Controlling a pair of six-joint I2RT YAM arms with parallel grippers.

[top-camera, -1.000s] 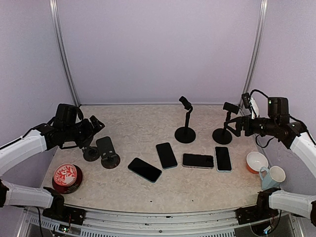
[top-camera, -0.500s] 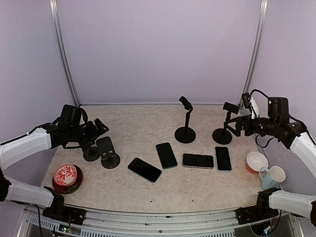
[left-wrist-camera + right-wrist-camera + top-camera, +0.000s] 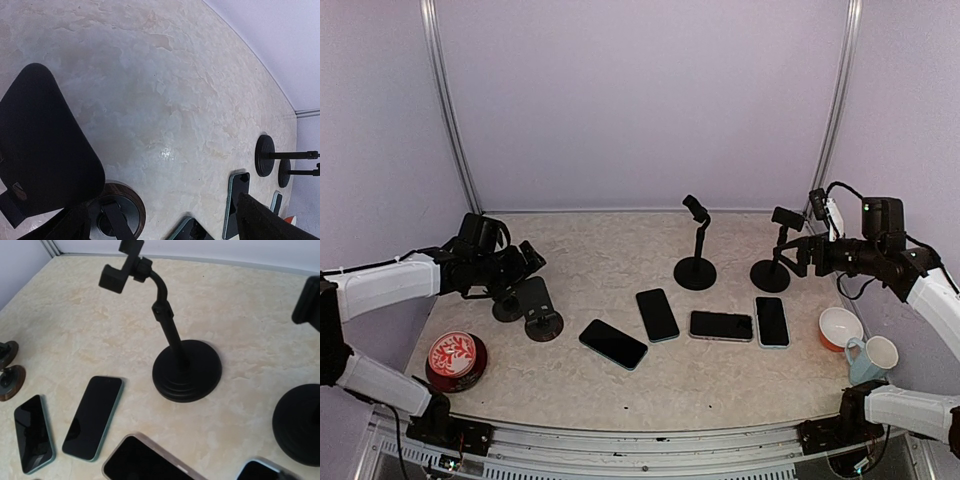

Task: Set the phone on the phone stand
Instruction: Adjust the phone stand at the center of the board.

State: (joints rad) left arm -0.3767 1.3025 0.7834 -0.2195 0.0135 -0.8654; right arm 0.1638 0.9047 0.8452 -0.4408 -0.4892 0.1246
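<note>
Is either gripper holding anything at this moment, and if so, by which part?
Nothing is held. The left gripper and the right gripper are both open and empty.

Overhead and wrist views, common stand (image 3: 695,272)

A row of phones (image 3: 721,325) lies on the table (image 3: 610,250) before the stands (image 3: 695,272).

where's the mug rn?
Top view: the pale blue mug stands near the front right corner of the table, right beside the orange bowl and to the right of the rightmost phone.
</note>
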